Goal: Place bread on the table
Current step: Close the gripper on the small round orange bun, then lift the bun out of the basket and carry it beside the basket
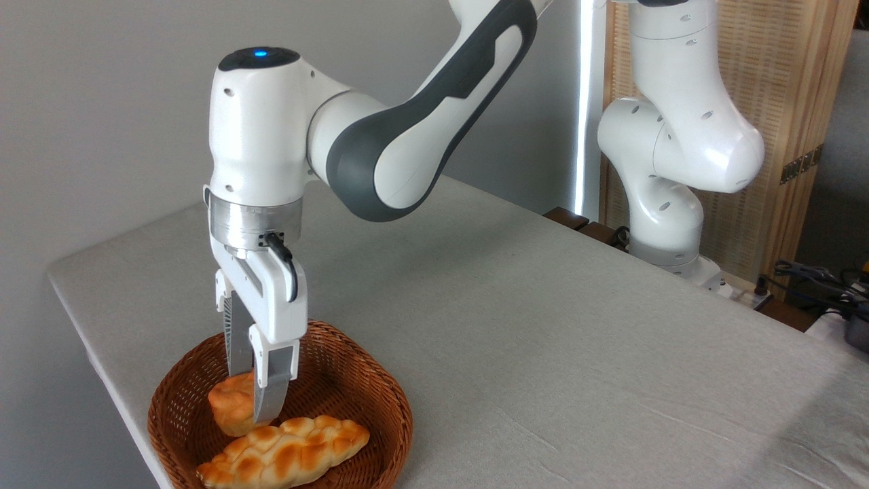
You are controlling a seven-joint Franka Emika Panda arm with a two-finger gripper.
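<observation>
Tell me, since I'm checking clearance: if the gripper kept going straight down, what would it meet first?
The bread: the gripper already straddles it, so next comes the basket floor beneath, though depth is unclear.

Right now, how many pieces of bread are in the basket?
2. A small round bun sits at the left of the wicker basket, with the hand down around it. A longer braided loaf lies at the front. Nothing else shows, though the hand hides a little.
</observation>
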